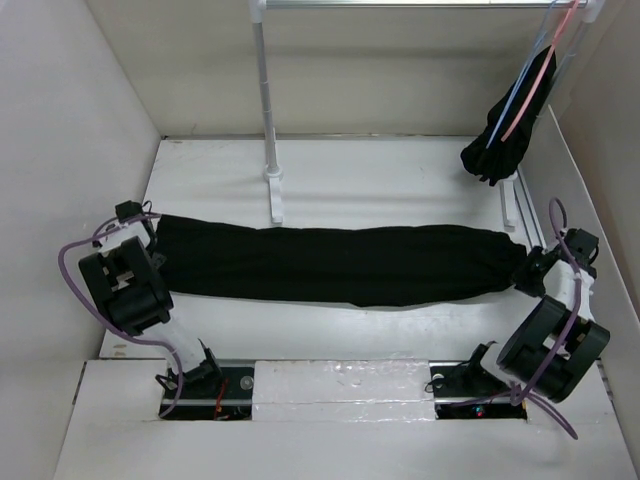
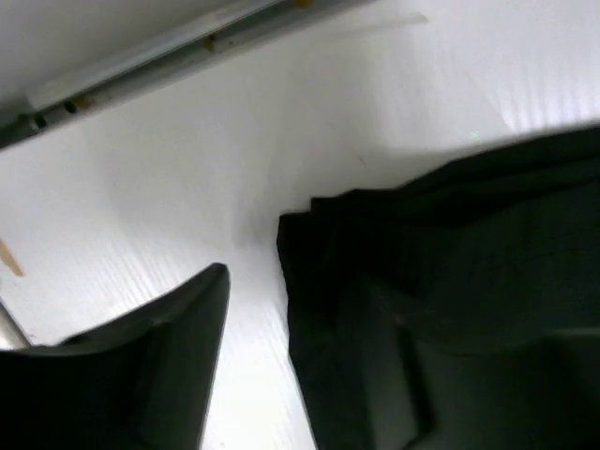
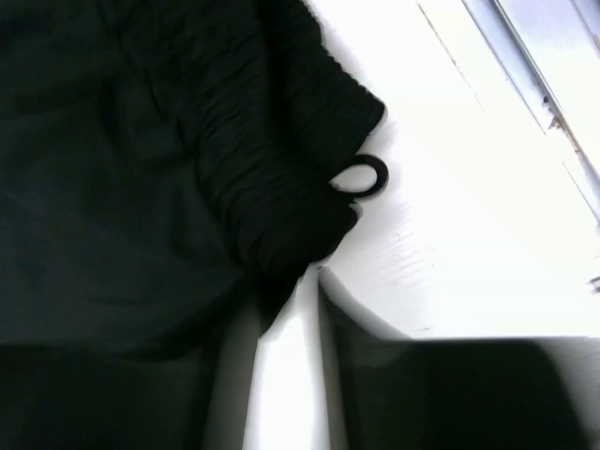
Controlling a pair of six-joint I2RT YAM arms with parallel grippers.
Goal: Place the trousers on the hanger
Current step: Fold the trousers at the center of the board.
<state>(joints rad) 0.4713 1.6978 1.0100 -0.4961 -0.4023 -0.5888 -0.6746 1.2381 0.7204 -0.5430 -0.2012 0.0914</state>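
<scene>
Trousers (image 1: 330, 262) — soft, limp, light, apt to slip off a thin rod; best gripped at the gathered waistband (image 3: 281, 187). Lie stretched flat across the table (image 1: 350, 180), waist rightward, hanger (image 1: 523, 80) up on the rail (image 1: 400, 5) beyond. Left gripper (image 1: 148, 232) low at the hems (image 2: 309, 244), jaws apart, clamping nothing. Right gripper (image 1: 530, 268) low at the waistband — jaws barely parted.

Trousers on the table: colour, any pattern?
Plain black trousers, no pattern; the top external view shows it best.
</scene>
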